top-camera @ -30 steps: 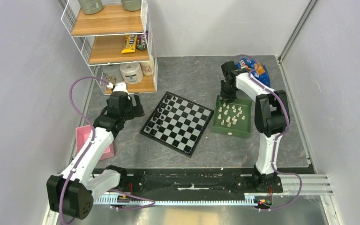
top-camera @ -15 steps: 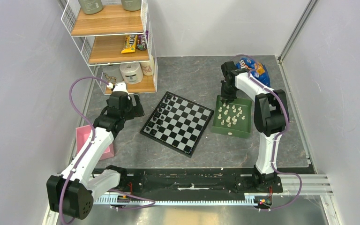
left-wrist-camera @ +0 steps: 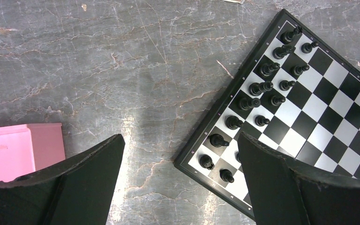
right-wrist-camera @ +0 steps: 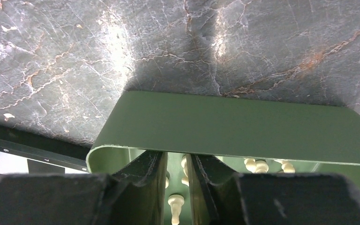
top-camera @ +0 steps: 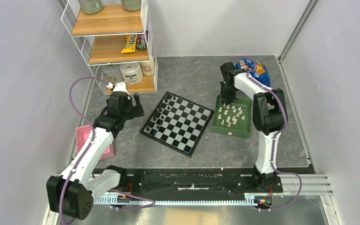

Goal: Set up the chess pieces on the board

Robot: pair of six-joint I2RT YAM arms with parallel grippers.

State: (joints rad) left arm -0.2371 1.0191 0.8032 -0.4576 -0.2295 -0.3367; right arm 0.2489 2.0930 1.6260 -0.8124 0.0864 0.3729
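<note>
Cream piece [right-wrist-camera: 176, 202] visible between right fingers [right-wrist-camera: 141, 182]

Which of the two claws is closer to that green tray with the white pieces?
The right gripper: it hangs over a far corner of the green tray. The left gripper sits across the board, well away.

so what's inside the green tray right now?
Cream-white chess pieces stand scattered in the green tray. The right hand reaches into its far corner nearest the board; its fingers hide whether a piece is gripped there.
</note>
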